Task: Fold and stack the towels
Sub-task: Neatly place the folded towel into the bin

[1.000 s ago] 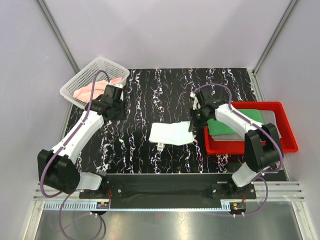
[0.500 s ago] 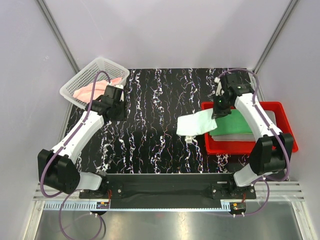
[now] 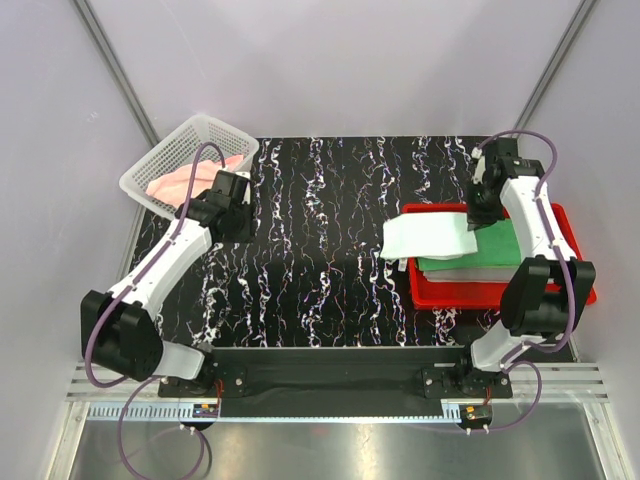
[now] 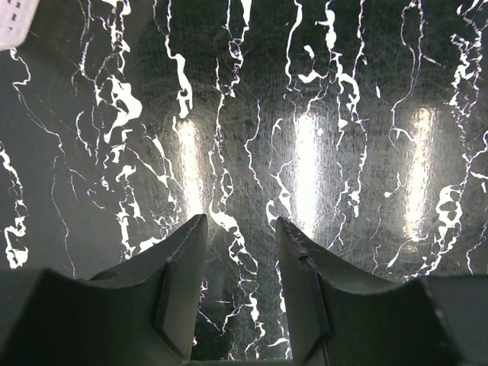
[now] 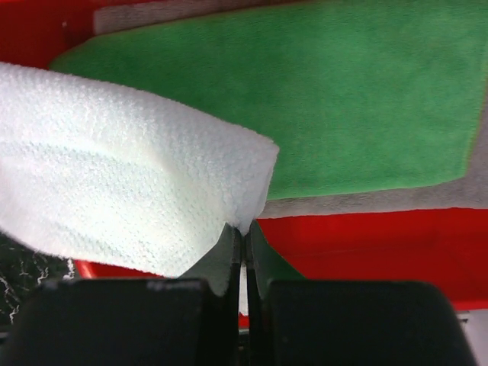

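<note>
Since a second ago the right end effector [image 5: 244,235], pinched on the pale towel [image 5: 130,191], has carried it right, over the red tray [image 5: 381,244] (green towel [image 5: 343,99] inside); the left end effector [image 4: 240,232] stands part-open above the counter [image 4: 305,114].

Top camera hanging high behind arm bases, looking down on whole table [image 3: 320,190] from far off. Left wrist camera riding close over table, looking down past left gripper [image 4: 240,223] at marbled patch. Right wrist camera sitting very near, peering past right gripper [image 5: 244,229] at white towel [image 5: 114,183], green towel [image 5: 320,99], red tray [image 5: 366,236]. Top and right wrist views sharing those three.
</note>
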